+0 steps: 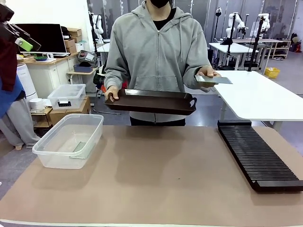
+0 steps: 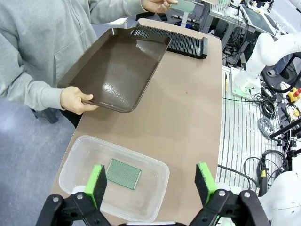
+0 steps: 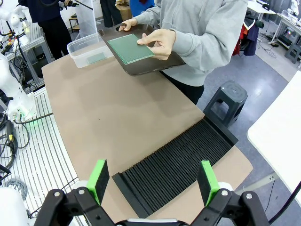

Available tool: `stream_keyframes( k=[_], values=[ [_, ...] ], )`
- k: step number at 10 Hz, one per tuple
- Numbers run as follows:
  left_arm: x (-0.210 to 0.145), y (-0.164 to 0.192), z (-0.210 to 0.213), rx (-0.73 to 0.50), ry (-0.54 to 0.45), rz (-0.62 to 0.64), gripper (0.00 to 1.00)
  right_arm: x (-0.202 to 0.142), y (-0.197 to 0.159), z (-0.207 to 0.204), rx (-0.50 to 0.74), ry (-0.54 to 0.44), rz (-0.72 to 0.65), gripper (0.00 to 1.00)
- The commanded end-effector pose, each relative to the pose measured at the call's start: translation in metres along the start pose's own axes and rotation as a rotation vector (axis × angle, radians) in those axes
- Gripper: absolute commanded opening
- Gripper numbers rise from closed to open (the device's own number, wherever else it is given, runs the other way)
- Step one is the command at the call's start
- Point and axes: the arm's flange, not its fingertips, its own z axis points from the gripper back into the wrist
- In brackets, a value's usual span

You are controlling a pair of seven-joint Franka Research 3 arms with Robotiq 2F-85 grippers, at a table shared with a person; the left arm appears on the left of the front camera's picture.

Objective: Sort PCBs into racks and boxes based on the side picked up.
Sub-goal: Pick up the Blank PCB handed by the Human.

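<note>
Lying in box (image 2: pixel 151 190), one PCB (image 2: pixel 123 173)

Dark brown tray (image 2: pixel 117 70) is seen well ahead of left gripper (image 2: pixel 151 182), held clear of tan tabletop (image 2: pixel 188 117) by person in grey hoodie (image 2: pixel 37 42). Black stool (image 3: pixel 230 96) is seen far ahead & right of right gripper (image 3: pixel 153 182), on the floor. Small clear lidded tub (image 1: pixel 66 96), dark monitor (image 1: pixel 42 37) & white table (image 1: pixel 260 94) are noted in bkgd.
</note>
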Motion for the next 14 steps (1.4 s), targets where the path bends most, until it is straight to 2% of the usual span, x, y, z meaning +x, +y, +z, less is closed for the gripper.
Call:
stream_keyframes(
  k=[1, 5, 7, 8, 11, 14],
  values=[
    [0.0, -0.002, 0.001, -0.002, -0.003, -0.001, 1.0, -0.001, 0.0, -0.001, 0.001, -0.001, 0.002, 1.0],
    [0.0, -0.002, 0.001, -0.002, -0.003, -0.001, 1.0, 0.0, 0.0, 0.0, 0.0, 0.0, 0.0, 1.0],
    [0.0, -0.002, 0.001, -0.002, -0.003, -0.001, 1.0, 0.014, 0.002, -0.021, 0.077, -0.027, -0.207, 1.0],
    [0.0, -0.002, 0.001, -0.002, -0.003, -0.001, 1.0, 0.021, -0.014, -0.026, 0.139, -0.013, -0.272, 1.0],
    [0.0, -0.002, 0.001, -0.002, -0.003, -0.001, 1.0, 0.035, -0.04, -0.053, 0.218, 0.01, -0.464, 1.0],
    [0.0, -0.002, 0.001, -0.002, -0.003, -0.001, 1.0, 0.043, -0.076, -0.085, 0.341, 0.037, -0.706, 1.0]
  ],
)
